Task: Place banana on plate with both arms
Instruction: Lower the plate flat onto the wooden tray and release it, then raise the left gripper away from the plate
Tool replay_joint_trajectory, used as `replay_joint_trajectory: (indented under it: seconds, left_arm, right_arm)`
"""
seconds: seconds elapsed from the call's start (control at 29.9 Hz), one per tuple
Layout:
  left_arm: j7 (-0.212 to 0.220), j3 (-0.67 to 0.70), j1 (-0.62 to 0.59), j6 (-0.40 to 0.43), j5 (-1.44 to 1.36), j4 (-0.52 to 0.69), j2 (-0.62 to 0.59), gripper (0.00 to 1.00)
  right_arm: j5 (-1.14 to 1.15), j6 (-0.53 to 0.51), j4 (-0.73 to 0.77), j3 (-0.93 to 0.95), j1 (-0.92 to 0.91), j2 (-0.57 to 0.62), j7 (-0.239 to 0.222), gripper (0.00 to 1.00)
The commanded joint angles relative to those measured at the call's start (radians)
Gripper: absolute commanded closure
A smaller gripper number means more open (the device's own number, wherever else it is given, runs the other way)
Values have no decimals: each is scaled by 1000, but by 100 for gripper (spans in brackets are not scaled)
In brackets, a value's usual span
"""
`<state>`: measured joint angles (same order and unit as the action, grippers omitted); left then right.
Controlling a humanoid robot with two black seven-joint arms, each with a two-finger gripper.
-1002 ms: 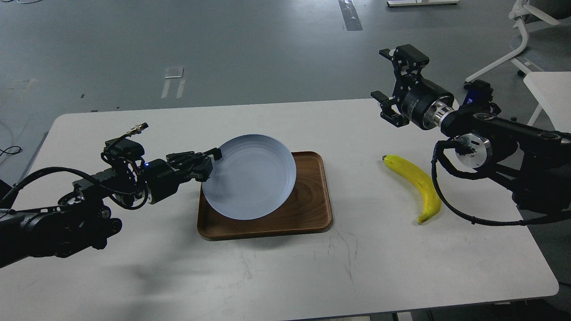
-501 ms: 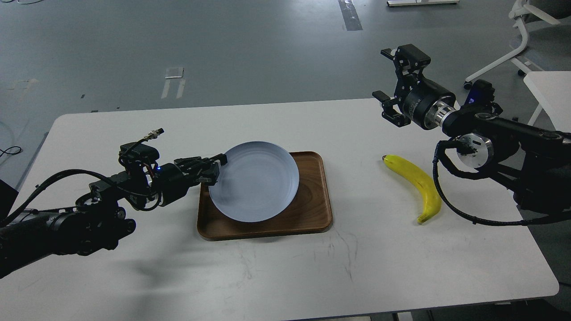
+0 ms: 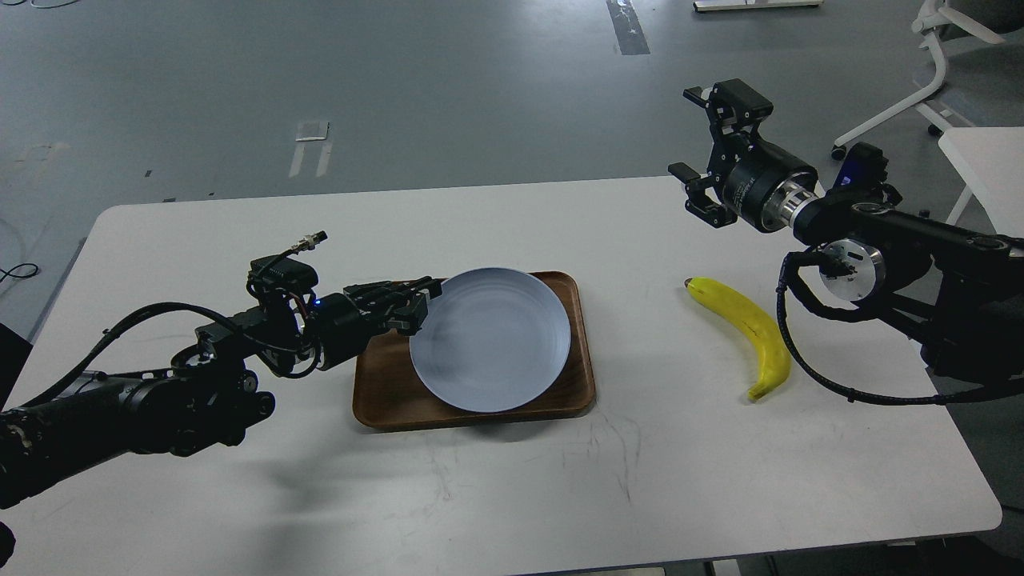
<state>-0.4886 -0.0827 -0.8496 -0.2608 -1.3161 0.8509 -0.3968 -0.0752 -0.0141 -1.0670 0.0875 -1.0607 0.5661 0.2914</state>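
Left claw (image 3: 422, 298) clamped on the near-left rim of the plate (image 3: 490, 339), probably to steady it over the brown tray (image 3: 384, 396) for loading; right claw (image 3: 704, 140) spread wide and empty, raised behind the tabletop (image 3: 512, 488) edge, well apart from the banana (image 3: 746, 334); banana flat on the tabletop right of the tray, not yet on the plate.

Probably a robotics lab, grey taped floor (image 3: 448, 88), white worktable (image 3: 512, 480), wheeled chair base (image 3: 920, 88)
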Motion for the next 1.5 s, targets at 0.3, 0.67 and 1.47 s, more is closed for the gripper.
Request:
replay_joint_trajectory:
  seconds: [0.3, 0.67, 1.47]
  left_arm:
    - [0, 32, -17, 0, 76, 8, 0, 3]
    - [0, 101, -173, 159, 728, 7, -57, 2]
    - [317, 460, -92, 568, 1241, 19, -102, 2]
  right_arm:
    - [0, -1, 4, 8, 1, 23, -2, 0]
    - [70, -1, -7, 11, -2, 31, 9, 0]
    - [705, 265, -116, -20, 38, 195, 112, 1]
